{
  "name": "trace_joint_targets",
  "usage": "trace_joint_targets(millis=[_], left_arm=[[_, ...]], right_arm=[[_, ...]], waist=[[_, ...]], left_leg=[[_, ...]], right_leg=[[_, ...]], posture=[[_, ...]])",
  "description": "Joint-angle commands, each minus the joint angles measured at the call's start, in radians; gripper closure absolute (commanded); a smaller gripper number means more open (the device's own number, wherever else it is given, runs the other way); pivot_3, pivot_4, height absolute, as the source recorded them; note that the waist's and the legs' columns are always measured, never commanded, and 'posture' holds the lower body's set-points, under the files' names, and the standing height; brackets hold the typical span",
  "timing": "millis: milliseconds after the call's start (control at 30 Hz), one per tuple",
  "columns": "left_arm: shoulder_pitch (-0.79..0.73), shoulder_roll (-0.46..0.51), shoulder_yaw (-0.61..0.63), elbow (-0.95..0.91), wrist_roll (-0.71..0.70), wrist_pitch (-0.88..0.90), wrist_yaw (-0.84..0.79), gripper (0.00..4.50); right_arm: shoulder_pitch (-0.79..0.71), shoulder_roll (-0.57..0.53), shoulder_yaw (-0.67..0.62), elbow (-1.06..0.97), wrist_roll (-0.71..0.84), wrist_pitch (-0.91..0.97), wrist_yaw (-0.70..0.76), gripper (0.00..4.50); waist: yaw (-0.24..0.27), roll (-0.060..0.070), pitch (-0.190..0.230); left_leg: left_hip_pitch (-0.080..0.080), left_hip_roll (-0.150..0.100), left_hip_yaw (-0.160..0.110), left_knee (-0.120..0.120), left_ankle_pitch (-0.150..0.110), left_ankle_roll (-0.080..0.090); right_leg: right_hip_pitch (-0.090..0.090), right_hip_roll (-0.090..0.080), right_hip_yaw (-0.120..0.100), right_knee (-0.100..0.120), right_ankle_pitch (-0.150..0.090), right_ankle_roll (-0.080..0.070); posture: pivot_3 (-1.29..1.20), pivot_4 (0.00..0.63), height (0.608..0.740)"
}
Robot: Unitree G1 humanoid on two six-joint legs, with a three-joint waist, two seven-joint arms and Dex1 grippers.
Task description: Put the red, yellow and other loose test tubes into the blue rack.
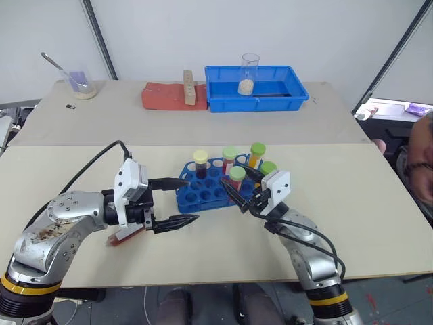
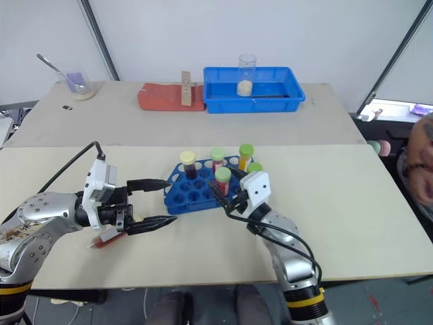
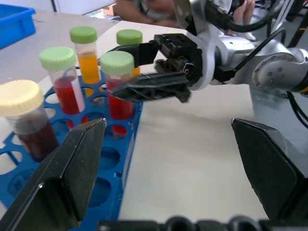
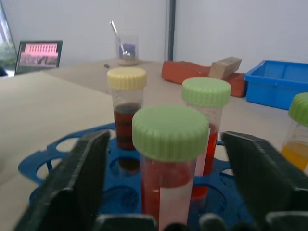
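The blue rack (image 1: pixel 196 196) stands mid-table with several capped tubes upright in it. A yellow-capped dark red tube (image 1: pixel 200 162) is at its back left, and green-capped red (image 1: pixel 230 160) and orange (image 1: pixel 256 154) tubes stand behind. My right gripper (image 1: pixel 232 177) is open, its fingers (image 4: pixel 82 183) on either side of a green-capped red tube (image 4: pixel 169 159) standing in the rack, with gaps showing on both sides. My left gripper (image 1: pixel 191 200) is open and empty at the rack's left edge. A loose red tube (image 1: pixel 126 235) lies on the table under my left hand.
A blue bin (image 1: pixel 284 98) with a clear beaker (image 1: pixel 249 73) sits at the back. A red block (image 1: pixel 162 97) with a wooden piece (image 1: pixel 190 89) lies beside it, and a cup with a spoon (image 1: pixel 81 85) is at the back left. A person (image 1: pixel 423 162) is at the right edge.
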Motion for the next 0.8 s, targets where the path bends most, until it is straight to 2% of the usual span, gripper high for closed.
trace_joint_targets(millis=[33,167,267,400,533,800], left_arm=[[-0.016,0.07,0.044,-0.027,0.014,0.026,0.001,0.0],[-0.006,0.231,0.053,-0.016,0.068,0.067,-0.046,0.0],[0.015,0.409,0.009,0.022,0.202,0.042,-0.107,0.0],[0.008,0.513,-0.028,0.07,0.26,0.088,-0.129,0.0],[0.013,0.545,-0.089,0.094,0.306,0.132,-0.136,0.0],[-0.032,0.462,-0.255,0.126,0.42,0.164,-0.098,0.0]], right_arm=[[0.029,-0.076,-0.011,-0.129,0.019,0.06,0.055,0.09],[0.064,-0.229,-0.042,-0.24,0.053,0.143,0.15,0.09],[0.066,-0.407,-0.095,-0.33,0.177,0.246,0.318,0.09],[0.037,-0.545,-0.128,-0.407,0.331,0.36,0.44,0.09],[-0.013,-0.583,-0.126,-0.442,0.41,0.436,0.478,0.09],[-0.066,-0.587,-0.101,-0.461,0.456,0.497,0.499,0.09]], waist=[[0.001,0.0,0.0],[0.001,0.0,0.0],[0.001,0.0,0.001],[0.005,0.0,0.002],[0.004,-0.001,0.002],[0.013,-0.002,0.003]], left_leg=[[0.0,0.0,0.0,0.0,0.0,0.0],[0.0,0.0,0.0,0.0,0.0,0.0],[0.001,0.0,0.001,-0.001,0.0,0.0],[0.005,0.0,0.003,-0.006,0.0,0.0],[0.005,0.001,0.003,-0.008,0.0,0.0],[0.002,0.0,0.003,-0.008,0.0,0.0]], right_leg=[[0.0,0.0,0.0,0.0,0.0,0.0],[0.0,0.0,0.0,0.0,-0.001,0.0],[-0.001,0.0,0.0,-0.001,-0.001,0.0],[0.0,-0.001,0.0,-0.001,-0.002,-0.002],[-0.001,0.0,0.0,-0.001,-0.003,-0.003],[-0.002,-0.001,0.0,-0.002,-0.004,-0.002]], posture=[[0.0,0.15,0.74],[0.0,0.15,0.74],[0.0,0.15,0.74],[0.0,0.15,0.74],[0.0,0.15,0.74],[0.0,0.15,0.74]])
